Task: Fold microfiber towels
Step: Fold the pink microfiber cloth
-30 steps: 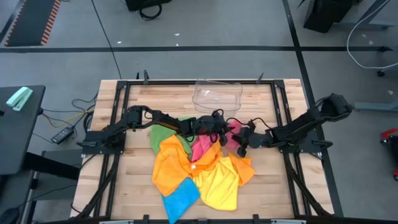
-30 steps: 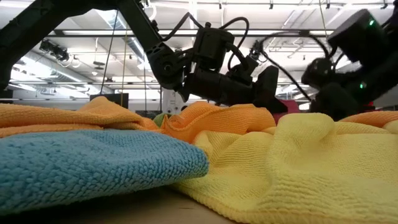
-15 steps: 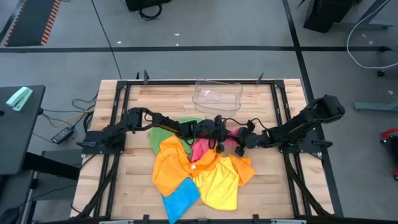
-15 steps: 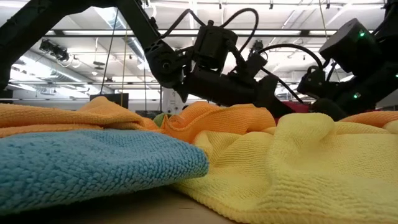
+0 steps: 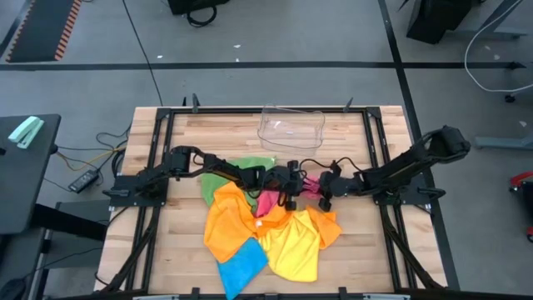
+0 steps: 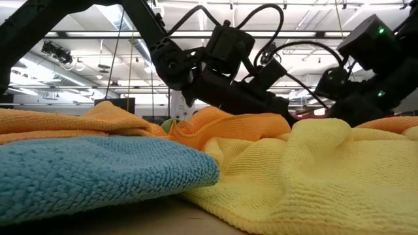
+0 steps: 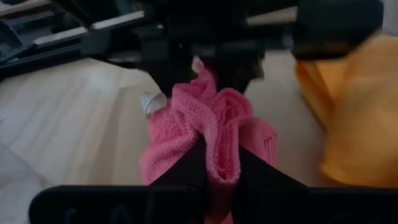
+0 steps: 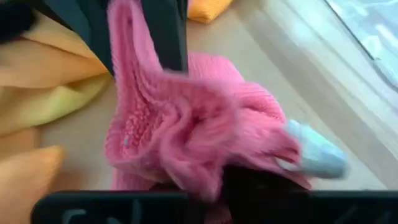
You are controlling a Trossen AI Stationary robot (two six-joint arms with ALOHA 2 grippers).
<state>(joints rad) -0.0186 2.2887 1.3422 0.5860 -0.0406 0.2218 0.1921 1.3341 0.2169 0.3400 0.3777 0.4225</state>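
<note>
Looks like the pick-up step — left gripper (image 5: 287, 198) and right gripper (image 5: 323, 197) both clenched on the pink towel (image 5: 271, 200) mid-pile on the table (image 5: 350, 133), next probably lifting and spreading it flat.

Clear plastic tray (image 5: 291, 127) on wooden table (image 5: 350, 258) — far edge, grey floor (image 5: 250, 83) beyond

no legible text, labels, brands or numbers in any view; the white sewn-in tag (image 8: 309, 151) on the pink towel (image 8: 186, 118) shows no readable print.
</note>
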